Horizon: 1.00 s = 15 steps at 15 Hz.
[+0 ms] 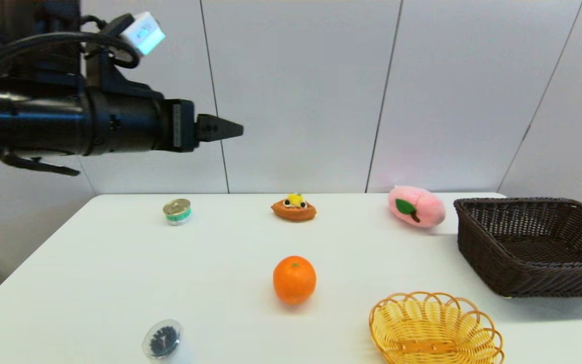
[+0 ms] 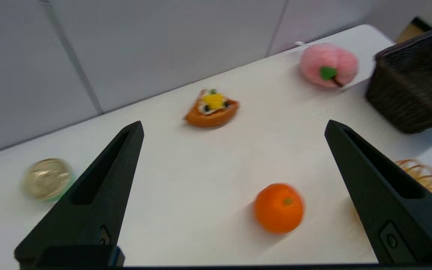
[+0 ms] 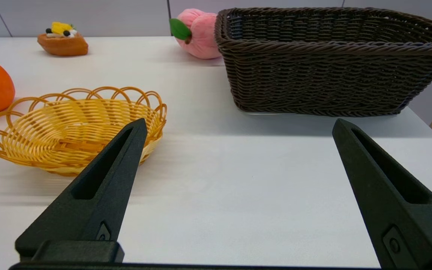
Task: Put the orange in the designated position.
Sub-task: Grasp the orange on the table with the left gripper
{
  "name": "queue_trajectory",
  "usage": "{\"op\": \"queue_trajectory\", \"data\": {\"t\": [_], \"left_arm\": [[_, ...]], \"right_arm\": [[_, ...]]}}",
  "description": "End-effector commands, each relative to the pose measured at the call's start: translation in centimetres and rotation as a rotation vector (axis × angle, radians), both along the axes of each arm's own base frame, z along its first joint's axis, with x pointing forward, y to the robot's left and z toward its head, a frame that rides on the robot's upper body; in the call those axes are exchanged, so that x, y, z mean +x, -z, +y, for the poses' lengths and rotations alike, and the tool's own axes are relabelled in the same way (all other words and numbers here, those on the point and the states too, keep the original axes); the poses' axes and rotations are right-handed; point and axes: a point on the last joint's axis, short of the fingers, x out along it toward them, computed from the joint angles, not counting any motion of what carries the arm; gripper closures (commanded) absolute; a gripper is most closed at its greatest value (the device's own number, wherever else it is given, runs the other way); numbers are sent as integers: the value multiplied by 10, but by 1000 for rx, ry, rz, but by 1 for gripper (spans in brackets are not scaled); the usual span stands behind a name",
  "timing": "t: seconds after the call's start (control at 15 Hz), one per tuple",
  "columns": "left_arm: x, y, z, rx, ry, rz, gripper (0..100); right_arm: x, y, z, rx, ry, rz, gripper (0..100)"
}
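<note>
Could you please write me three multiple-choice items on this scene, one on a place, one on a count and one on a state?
1. Where is the orange?
A. in the dark brown basket
B. on the bare table, left of the yellow basket
C. held by a gripper

2. How many wicker baskets stand on the table?
A. one
B. two
C. three

3. How is the left gripper?
A. open, raised above the table
B. shut on the can
C. resting in a basket

Key: 1 B, the orange sits alone beside the yellow basket. 2 B, the yellow one and the dark brown basket. 3 A, its jaws stand wide apart with nothing between.
</note>
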Motion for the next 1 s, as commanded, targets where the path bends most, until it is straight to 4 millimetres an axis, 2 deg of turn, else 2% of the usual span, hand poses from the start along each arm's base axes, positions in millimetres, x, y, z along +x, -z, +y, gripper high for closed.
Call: {"op": "queue_trajectory", "data": {"t": [0.07,0.27,0.47,1.0], "left_arm": [[35,36,-65,12,89,171,0],[26,65,-87,127,135,354,0],[23,90,-96,236,116,482,0],[32,114,-110,300,113,540,0]], "right_arm": [[0,0,0,0,-1,0,0],[0,0,0,0,-1,0,0],[0,0,0,0,-1,0,0],[0,0,0,0,-1,2,0]]}}
